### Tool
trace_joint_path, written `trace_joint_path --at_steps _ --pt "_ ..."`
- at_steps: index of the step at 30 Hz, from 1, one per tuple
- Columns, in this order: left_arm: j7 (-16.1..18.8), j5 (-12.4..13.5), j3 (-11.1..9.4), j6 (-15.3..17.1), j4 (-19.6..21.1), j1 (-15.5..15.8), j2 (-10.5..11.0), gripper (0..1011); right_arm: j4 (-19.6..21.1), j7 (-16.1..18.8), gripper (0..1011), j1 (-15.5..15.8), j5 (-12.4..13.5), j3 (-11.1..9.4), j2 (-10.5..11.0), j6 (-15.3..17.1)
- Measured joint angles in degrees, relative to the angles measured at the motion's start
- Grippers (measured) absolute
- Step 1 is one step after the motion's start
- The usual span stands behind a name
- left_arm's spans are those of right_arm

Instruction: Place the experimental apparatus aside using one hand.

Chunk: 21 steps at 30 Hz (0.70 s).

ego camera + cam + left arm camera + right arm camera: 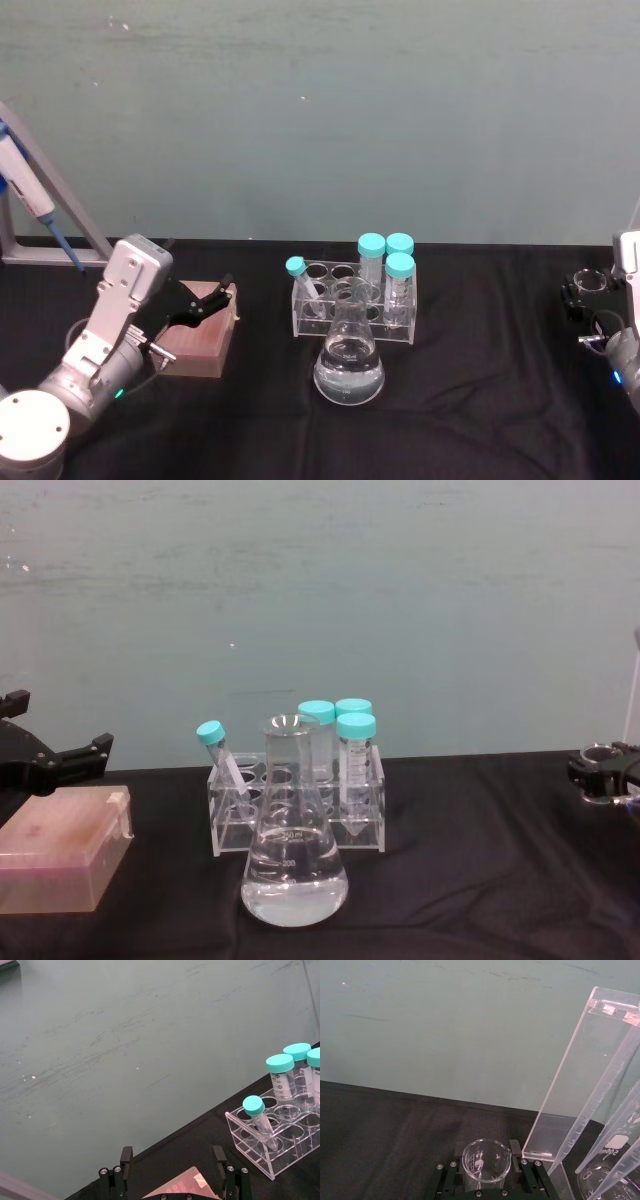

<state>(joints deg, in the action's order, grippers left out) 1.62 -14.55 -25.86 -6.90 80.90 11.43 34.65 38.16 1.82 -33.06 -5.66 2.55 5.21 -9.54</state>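
**Right gripper grips the small beaker at the desk's right edge; bare cloth lies beside the crowded middle**

Head view: The desk [480, 400] is covered with black cloth. At its right edge the right gripper [583, 292] has its two fingers closed around the small beaker [591, 281], which stands upright between them. From this gripper to the tube rack [355, 305] in the desk's middle there is a broad strip of bare cloth, and it reaches to the front edge. The conical flask [349, 368], holding clear liquid, stands just in front of the rack; whether the two touch, I cannot tell. Near the left edge the left gripper [222, 296] hovers with fingers spread over the pink box [200, 345].

Left wrist view: The spread fingers [126, 1156] stand at both sides of a corner of the pink box. The rack is apart from them. It carries teal-capped tubes [280, 1062]: three are upright and one leans.

Right wrist view: The beaker's round rim sits between the two fingers [516, 1150], one at each side of the glass. Just beside it rises the acrylic stand [570, 1085], with long graduated tubes leaning next to it. On the other side the cloth is bare up to the back edge.

Chest view: The right gripper is at the right edge, with the beaker's rim just above its fingers. The flask is the nearest thing to the front edge. The left gripper hangs above the pink box and is apart from it.
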Motion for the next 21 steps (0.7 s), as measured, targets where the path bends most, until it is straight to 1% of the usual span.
trace_joint_path --at_steps 8,14,21 --pt "0.0 0.0 0.0 0.0 0.0 0.0 0.0 1000 -0.7 -0.5 527 -0.4 -0.2 -0.2 -0.1 -0.1" --pt "0.0 0.0 0.0 0.0 0.0 0.0 0.0 1000 -1.4 -0.1 527 -0.8 -0.2 -0.3 0.0 -0.8" --pt "0.0 0.0 0.0 0.0 0.0 0.0 0.0 1000 -1.4 -0.1 528 -0.8 -0.2 -0.3 0.0 -0.8"
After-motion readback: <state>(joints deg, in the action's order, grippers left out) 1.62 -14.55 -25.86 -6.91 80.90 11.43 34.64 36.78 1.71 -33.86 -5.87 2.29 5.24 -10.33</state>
